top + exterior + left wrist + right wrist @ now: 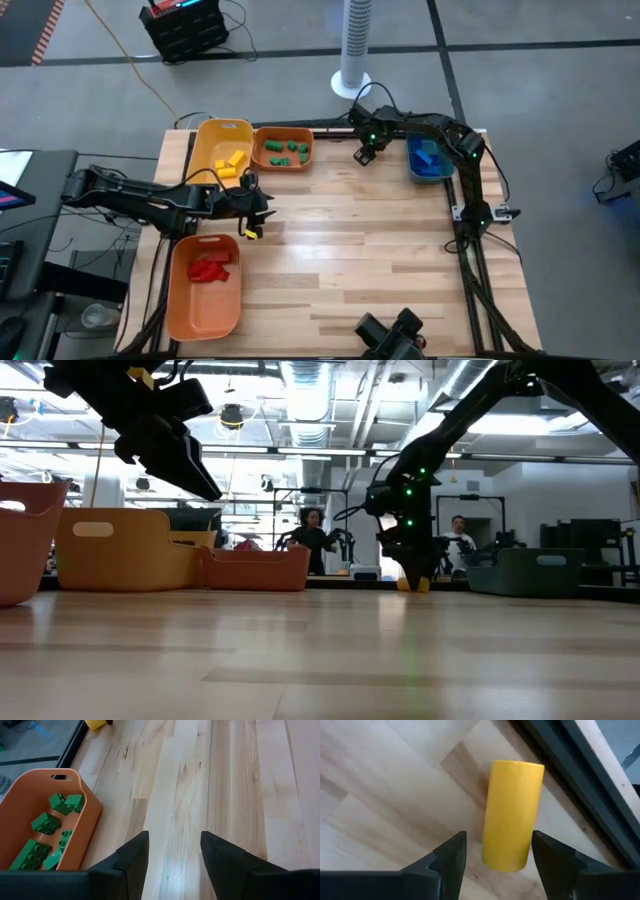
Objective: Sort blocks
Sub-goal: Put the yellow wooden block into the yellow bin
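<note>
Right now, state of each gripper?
Left gripper: open, empty, above bare table beside the bin of green blocks.
Right gripper: open, around a yellow block, not gripping it.

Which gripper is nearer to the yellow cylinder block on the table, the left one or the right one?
The right. The right gripper hangs open just over the yellow cylinder block, its fingers on either side. The left gripper is far across the table, near the yellow bin.
</note>
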`<control>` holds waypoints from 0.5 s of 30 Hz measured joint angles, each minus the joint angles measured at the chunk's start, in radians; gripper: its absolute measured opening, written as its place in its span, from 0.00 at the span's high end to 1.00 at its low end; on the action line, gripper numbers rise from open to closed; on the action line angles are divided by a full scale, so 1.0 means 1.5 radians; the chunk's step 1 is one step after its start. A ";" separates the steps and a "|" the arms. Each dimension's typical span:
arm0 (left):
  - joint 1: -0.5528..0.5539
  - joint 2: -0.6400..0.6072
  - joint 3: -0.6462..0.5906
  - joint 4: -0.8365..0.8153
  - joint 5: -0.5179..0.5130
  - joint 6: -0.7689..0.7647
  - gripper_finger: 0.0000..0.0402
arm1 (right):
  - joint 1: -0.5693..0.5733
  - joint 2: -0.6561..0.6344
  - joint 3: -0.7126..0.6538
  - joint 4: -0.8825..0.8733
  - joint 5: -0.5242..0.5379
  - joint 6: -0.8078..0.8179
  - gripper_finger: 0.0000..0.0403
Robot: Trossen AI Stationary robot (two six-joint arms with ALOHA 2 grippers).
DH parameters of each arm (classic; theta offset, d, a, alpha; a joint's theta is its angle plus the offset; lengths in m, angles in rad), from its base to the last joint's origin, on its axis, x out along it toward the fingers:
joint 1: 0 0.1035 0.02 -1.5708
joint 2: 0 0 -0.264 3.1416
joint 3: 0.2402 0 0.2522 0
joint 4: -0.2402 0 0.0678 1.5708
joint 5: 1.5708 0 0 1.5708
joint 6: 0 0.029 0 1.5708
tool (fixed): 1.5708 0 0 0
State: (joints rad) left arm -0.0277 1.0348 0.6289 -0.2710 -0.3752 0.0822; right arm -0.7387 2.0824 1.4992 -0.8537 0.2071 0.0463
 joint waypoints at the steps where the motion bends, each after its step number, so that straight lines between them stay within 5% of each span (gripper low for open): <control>1: 0.000 0.000 0.000 0.000 0.000 0.000 0.57 | 0.000 0.000 -0.002 0.002 0.000 -0.002 0.43; 15: 0.000 0.000 0.000 -0.001 0.018 -0.005 0.57 | 0.007 0.000 0.000 0.028 -0.005 -0.030 0.73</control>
State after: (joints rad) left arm -0.0277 1.0348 0.6292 -0.2718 -0.3485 0.0746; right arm -0.7280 2.0827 1.4986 -0.8112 0.1996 0.0015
